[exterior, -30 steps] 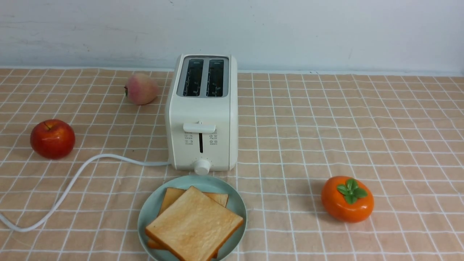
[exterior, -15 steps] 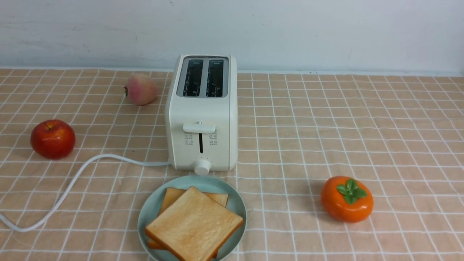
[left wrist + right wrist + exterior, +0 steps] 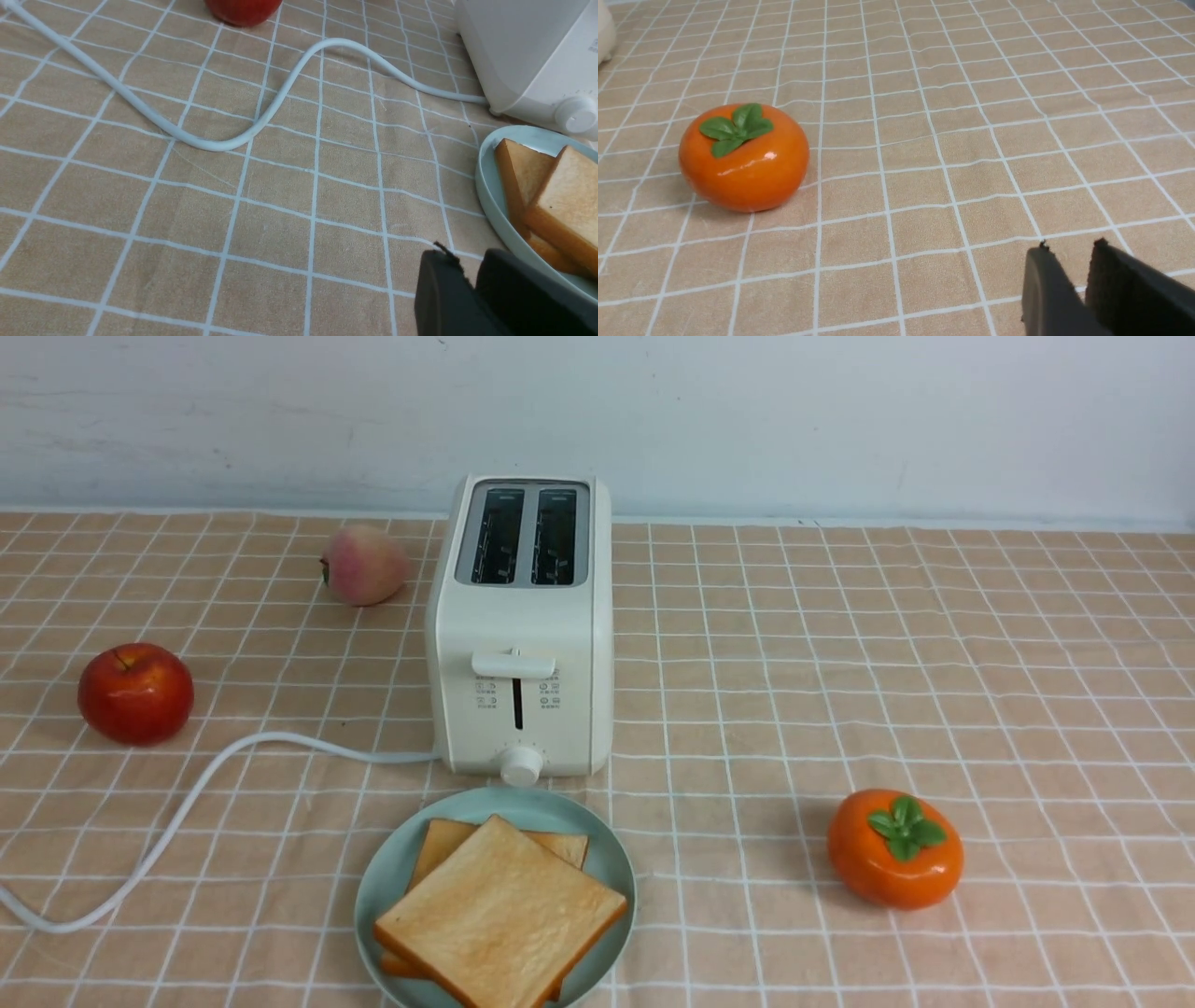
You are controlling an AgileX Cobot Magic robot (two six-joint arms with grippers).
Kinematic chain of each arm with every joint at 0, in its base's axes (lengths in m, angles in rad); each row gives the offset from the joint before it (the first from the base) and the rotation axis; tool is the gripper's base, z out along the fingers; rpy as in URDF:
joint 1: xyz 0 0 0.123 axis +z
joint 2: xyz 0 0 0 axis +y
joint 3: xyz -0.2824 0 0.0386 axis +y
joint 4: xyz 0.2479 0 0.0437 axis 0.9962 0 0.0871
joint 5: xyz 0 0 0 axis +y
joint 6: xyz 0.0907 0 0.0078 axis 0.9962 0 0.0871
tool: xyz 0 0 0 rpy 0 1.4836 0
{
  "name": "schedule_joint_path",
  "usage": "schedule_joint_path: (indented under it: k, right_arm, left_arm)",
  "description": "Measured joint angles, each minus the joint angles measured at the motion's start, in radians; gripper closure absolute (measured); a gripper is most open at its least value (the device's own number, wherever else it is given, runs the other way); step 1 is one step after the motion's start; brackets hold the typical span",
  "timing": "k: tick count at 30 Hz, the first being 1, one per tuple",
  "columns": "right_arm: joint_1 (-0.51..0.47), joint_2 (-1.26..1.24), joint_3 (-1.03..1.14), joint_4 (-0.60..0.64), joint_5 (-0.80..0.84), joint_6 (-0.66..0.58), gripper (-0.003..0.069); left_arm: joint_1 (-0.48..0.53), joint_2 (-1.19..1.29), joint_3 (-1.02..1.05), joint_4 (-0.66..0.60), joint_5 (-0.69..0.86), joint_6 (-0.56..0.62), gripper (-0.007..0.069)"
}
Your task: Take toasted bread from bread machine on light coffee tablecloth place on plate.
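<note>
Two toasted bread slices (image 3: 499,913), golden with darker crust, overlap on the teal plate (image 3: 611,868) in front of the bread machine (image 3: 520,625). Only the wrist views show the hands: left hand (image 3: 469,273) and right hand (image 3: 1066,263) each slightly parted, apparently empty.

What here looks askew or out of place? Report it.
Only small things. The two slices of toasted bread lie overlapped and turned at an angle on the plate, the top one reaching its near rim. The cord snakes loosely over the tablecloth. The bread machine stands upright, slots empty. Nothing spilled or damaged.
</note>
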Motion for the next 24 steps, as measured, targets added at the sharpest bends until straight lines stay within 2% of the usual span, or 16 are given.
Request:
schedule_joint_path:
  k: [24]
  right_arm:
    - [0.000,0.000,0.000,0.000,0.000,0.000,0.0493]
  left_arm:
    - [0.000,0.000,0.000,0.000,0.000,0.000,0.0505]
